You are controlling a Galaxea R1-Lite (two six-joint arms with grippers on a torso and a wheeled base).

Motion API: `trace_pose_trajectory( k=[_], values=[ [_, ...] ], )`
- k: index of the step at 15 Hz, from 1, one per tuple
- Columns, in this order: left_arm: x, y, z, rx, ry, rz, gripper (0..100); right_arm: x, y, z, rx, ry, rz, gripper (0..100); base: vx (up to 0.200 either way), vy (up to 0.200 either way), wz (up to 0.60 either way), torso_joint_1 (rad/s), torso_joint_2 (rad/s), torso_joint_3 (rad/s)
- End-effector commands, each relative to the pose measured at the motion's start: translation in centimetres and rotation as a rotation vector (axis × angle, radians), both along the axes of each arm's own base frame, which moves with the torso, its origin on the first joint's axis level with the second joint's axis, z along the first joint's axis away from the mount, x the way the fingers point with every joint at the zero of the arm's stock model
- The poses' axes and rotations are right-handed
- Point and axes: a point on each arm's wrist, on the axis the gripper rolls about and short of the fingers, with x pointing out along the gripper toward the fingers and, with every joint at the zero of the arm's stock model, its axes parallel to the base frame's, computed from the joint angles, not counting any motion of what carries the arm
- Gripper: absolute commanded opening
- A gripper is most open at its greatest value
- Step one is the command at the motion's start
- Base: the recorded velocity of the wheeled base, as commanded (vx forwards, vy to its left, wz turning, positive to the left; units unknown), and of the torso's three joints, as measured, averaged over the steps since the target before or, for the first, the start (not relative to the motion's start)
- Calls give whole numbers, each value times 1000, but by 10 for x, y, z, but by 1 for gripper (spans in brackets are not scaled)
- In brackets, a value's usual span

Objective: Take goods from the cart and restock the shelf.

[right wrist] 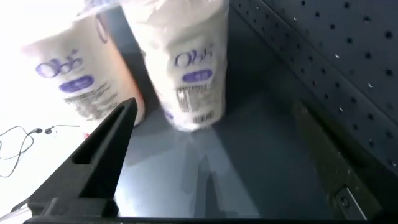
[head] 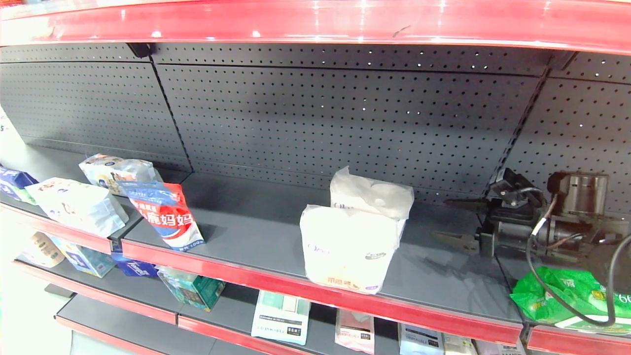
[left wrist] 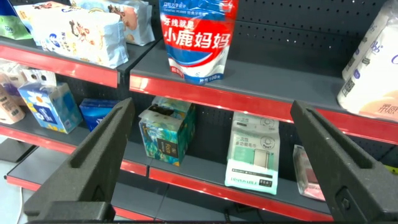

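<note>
**Inspector:** Left end of the shelf [head: 256, 231]?

**Clerk:** A blue box [head: 14, 183] sits at the far edge. Beside it a white patterned pack [head: 76, 204] lies at the front lip, with a second patterned pack [head: 116, 170] behind. In the next bay a red-and-blue pouch [head: 165, 214] stands near the front, leaning slightly.

**Inspector:** Left gripper [left wrist: 212, 106]?

**Clerk:** Jaws are spread wide, with nothing between them. It faces the shelf front below the pouch. A teal box [left wrist: 166, 129] and a white packet [left wrist: 254, 152] stand on the tier beneath, apart from the fingers.

**Inspector:** Centre of the board?

**Clerk:** There are two upright white packs. The front tissue pack [head: 347, 249] stands at the red lip. The rear tissue pack [head: 372, 197] is close behind it, though contact between them cannot be confirmed.

**Inspector:** Right gripper [head: 446, 220]?

**Clerk:** Released, fingers parted, empty. It is over the bare board just right of the tissue packs, pointed towards them and clear of both. Whether it touches the board, I cannot tell.

**Inspector:** Far right?

**Clerk:** A green pack [head: 567, 293] lies flat in the adjoining bay at the front edge, with a black cable across it.
</note>
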Motion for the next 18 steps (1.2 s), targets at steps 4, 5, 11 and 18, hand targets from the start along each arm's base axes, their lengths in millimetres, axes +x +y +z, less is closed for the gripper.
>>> trace_pose_trajectory(
  k=[4, 5, 11, 18],
  values=[
    [0, 0, 0, -1, 0, 0, 100, -40, -15, 13, -30, -15, -125, 100, 0, 0, 0, 0, 0, 0],
    [0, 0, 0, -1, 0, 0, 100, -53, -21, 23, -58, -9, -233, 100, 0, 0, 0, 0, 0, 0],
    [0, 0, 0, -1, 0, 0, 100, -140, -25, 49, -7, -87, -755, 100, 0, 0, 0, 0, 0, 0],
    [0, 0, 0, -1, 0, 0, 100, -281, -13, 14, 80, -247, -922, 100, 0, 0, 0, 0, 0, 0]
  ],
)
